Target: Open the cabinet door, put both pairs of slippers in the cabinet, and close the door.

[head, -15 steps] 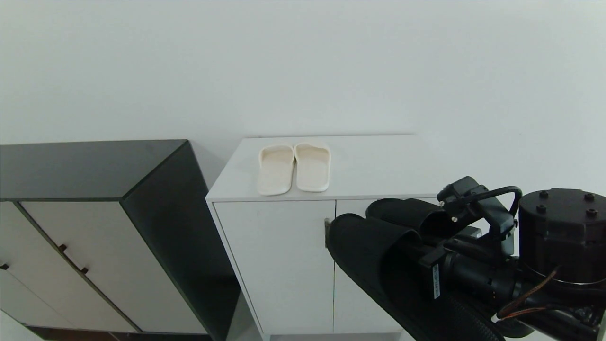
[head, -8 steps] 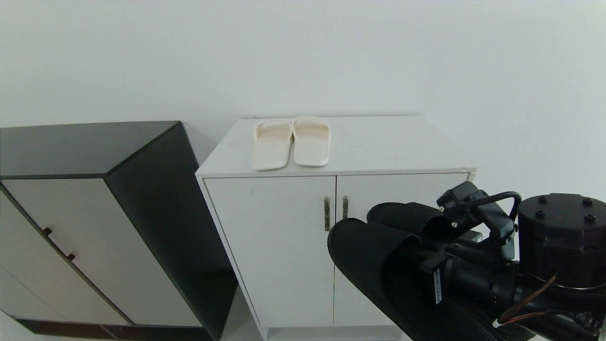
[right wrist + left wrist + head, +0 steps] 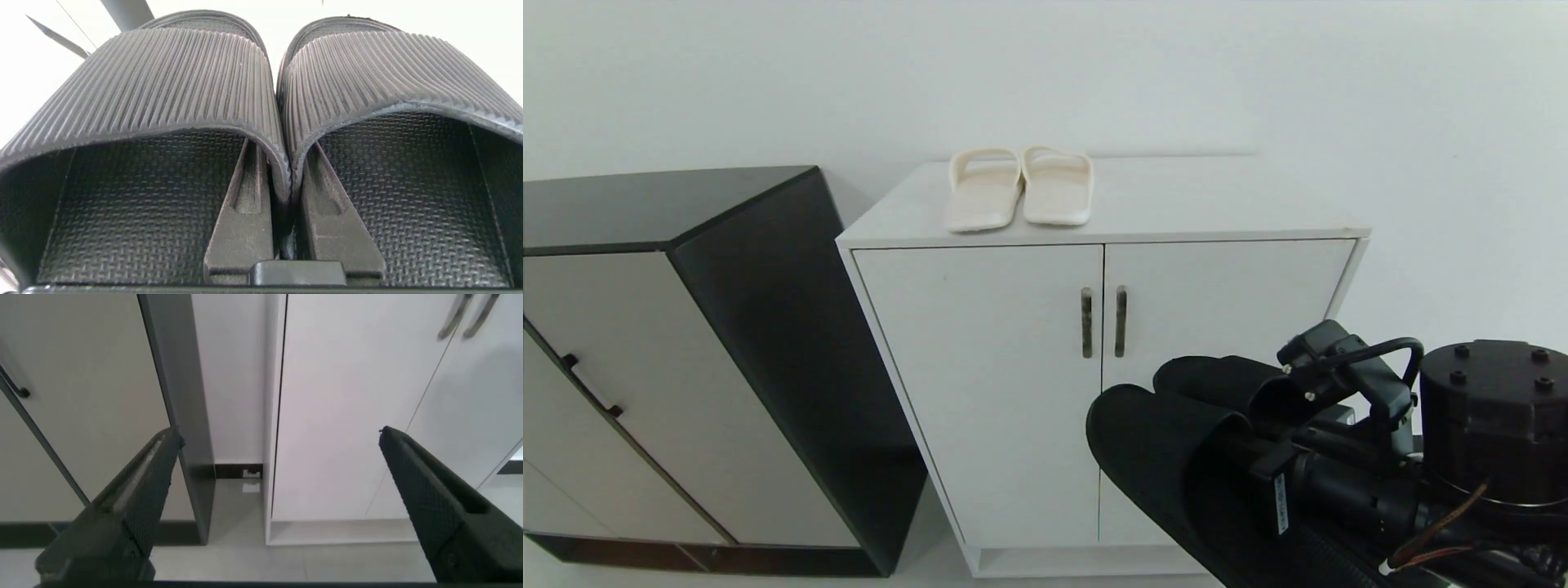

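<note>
A white two-door cabinet stands against the wall, both doors closed, with two slim handles at the centre seam. A cream pair of slippers lies on its top. My right gripper is shut on a black pair of slippers, one finger inside each slipper, pinching their inner straps together; it hangs low, in front of the right door. The ribbed black slippers are close up in the right wrist view. My left gripper is open, low, facing the cabinet's left door.
A black-sided cabinet with pale drawer fronts stands just left of the white one, a narrow gap between them. Pale floor lies below. Bare wall rises behind.
The head camera has sunk lower, so the cabinets appear higher and both door handles now show. The right gripper keeps the black slippers in the same place.
</note>
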